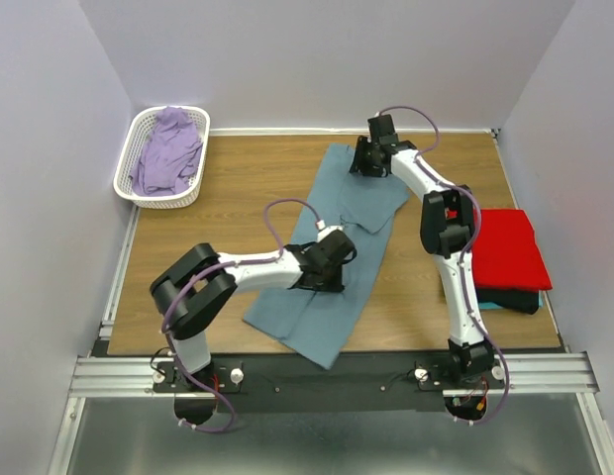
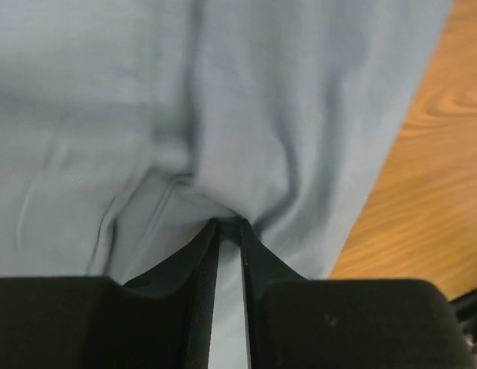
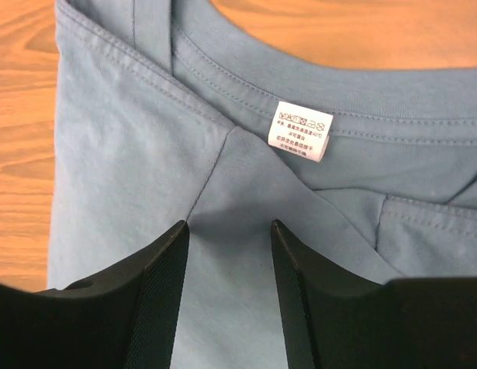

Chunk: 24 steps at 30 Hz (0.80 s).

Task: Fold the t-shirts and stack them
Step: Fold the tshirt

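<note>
The dusty blue-grey t-shirt lies as a long strip slanting across the middle of the table, collar at the far end. My left gripper is at the strip's middle, its jaws closed to a narrow slit and pinching a fold of the cloth at the tips. My right gripper is at the collar end, open, with its fingers resting on the cloth just below the white neck label. The folded red t-shirt lies at the right edge, with a turquoise edge showing beneath it.
A white lattice basket holding lavender cloth stands at the far left corner. Bare wood table lies left of the shirt, and more lies between the shirt and the red stack. Walls close in on the far side, left and right.
</note>
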Tool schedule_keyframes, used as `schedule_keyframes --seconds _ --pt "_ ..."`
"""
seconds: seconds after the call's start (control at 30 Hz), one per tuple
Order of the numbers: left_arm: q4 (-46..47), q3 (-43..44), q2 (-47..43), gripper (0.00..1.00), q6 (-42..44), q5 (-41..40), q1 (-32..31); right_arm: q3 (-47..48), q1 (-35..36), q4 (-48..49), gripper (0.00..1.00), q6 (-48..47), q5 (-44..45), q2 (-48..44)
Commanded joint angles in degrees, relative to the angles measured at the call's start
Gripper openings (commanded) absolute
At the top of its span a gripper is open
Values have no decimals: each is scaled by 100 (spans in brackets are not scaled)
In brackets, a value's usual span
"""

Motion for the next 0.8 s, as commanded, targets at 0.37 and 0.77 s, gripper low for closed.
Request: schedule_keyframes --seconds 0.37,0.77 --pt "-220 1273 -153 45 405 132 23 1322 34 -568 75 -473 -282 377" --pt "-554 167 -1086 41 915 -520 357 -2016 183 -445 73 98 554 -1972"
